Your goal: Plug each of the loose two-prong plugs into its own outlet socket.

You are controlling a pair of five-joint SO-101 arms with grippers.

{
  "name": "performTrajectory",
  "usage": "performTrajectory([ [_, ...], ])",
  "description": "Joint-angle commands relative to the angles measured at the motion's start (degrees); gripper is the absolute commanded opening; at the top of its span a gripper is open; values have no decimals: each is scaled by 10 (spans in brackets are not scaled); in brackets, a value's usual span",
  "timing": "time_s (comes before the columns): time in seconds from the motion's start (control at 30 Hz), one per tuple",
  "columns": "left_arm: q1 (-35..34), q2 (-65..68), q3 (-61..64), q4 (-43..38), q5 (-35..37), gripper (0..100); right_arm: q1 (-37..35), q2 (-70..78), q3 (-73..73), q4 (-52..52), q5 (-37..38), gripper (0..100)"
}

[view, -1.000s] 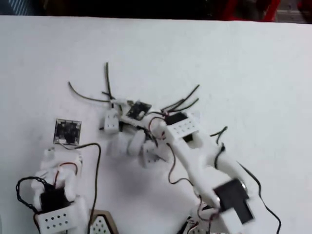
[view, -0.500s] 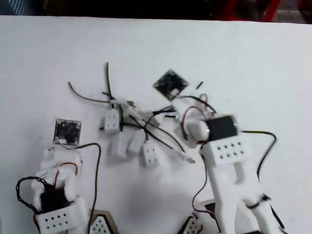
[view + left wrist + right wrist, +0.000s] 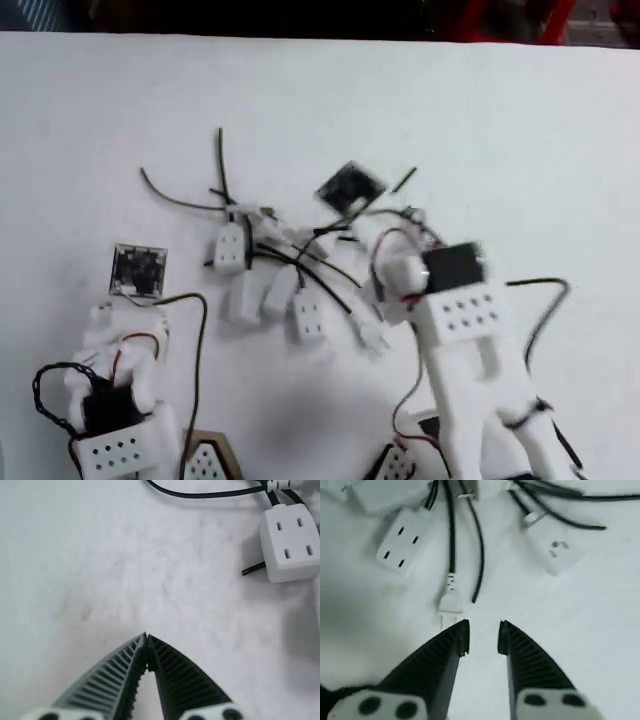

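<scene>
**Item 1: loose two-prong plug.** Small white moulded body on a thin black cord. It lies flat on the table, just ahead of the right gripper and off to one fingertip's side, not between the jaws. Its prongs probably point back toward the gripper, though shadow makes that hard to confirm. In the high view the same plug sits at the edge of the cluster of blocks.
- Handling, as judged: light, rigid, smooth plastic. Expect it to skate if you nudge it, and expect the springy cord to twist it in the grip.
- Hold: take it across the flat sides of the body, behind the prongs. Don't take the cord or the prongs, which look thin enough to bend.

**Item 2: outlet blocks.** One four-slot block and a second block lie beyond the plug among crossing cords. Judge them light too: they are likely to slide when you press a plug in, so brace them.

**Item 3: right gripper.** The jaws are slightly parted with nothing between them.

**Item 4: left gripper.** The tips are pressed together, holding nothing, over bare table. Another outlet block lies well ahead of it, slots facing up.
</scene>
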Motion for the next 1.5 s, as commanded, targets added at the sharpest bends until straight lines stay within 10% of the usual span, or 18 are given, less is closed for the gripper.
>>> performTrajectory([
  [0.0,-6,-11,-5,-12,0,24,-36,46,26,-8,0,118],
  [1.47,-6,-11,-5,-11,0,24,-35,272,151,-260,4,68],
])
